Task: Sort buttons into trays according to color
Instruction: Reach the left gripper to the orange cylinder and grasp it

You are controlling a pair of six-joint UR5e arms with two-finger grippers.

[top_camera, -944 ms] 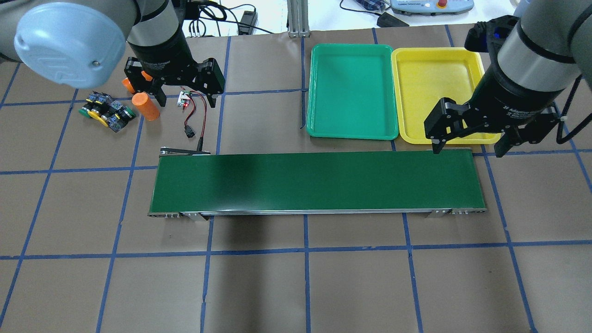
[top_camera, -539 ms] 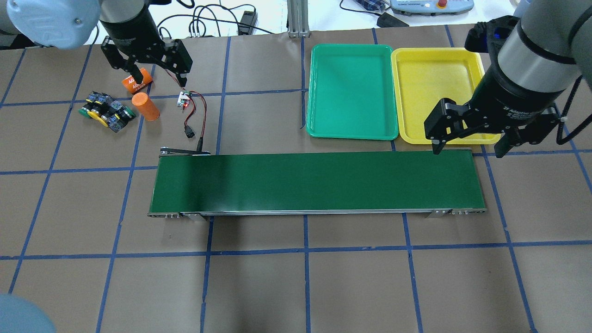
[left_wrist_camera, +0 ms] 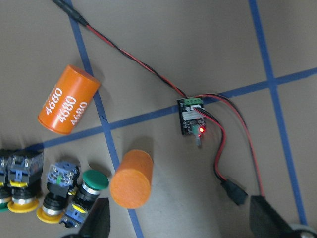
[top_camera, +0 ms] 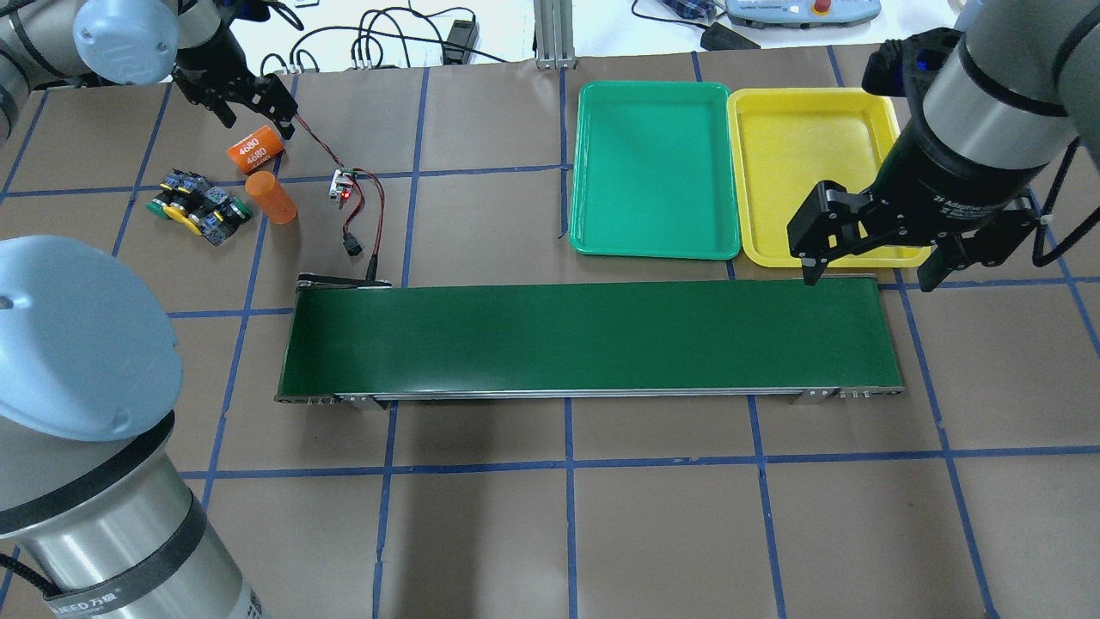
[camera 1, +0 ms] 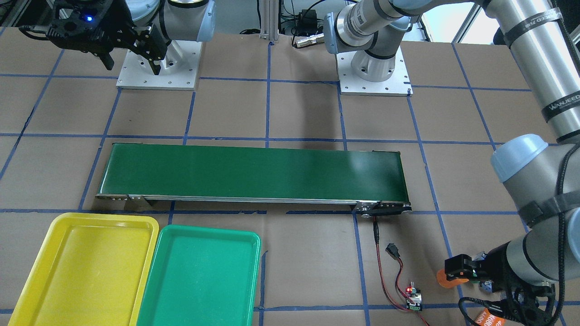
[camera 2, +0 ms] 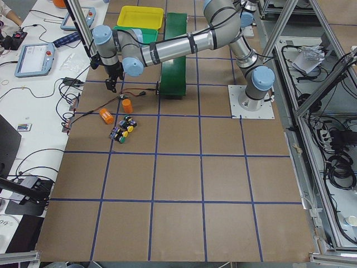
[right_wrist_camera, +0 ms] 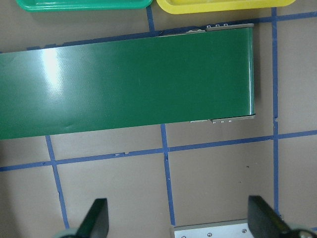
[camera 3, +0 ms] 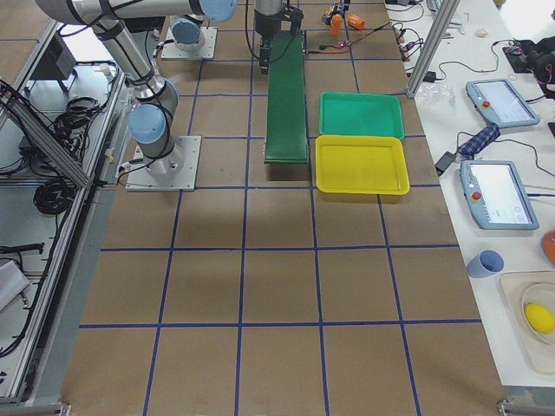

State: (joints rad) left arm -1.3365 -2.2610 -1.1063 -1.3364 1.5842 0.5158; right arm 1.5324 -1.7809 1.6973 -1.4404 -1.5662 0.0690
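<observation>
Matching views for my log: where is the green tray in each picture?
Front-facing: green tray bottom, left of centre.
Overhead: tray upper centre-right.
Exterior left: tray top, partly hidden.
Exterior right: tray upper middle.
Left wrist: absent.
Right wrist: rim, top-left edge.
Landmark: conveyor belt alongside.

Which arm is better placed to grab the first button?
Left: the left hand, open, hangs near the buttons; the right hand is at the belt's far end.
</observation>
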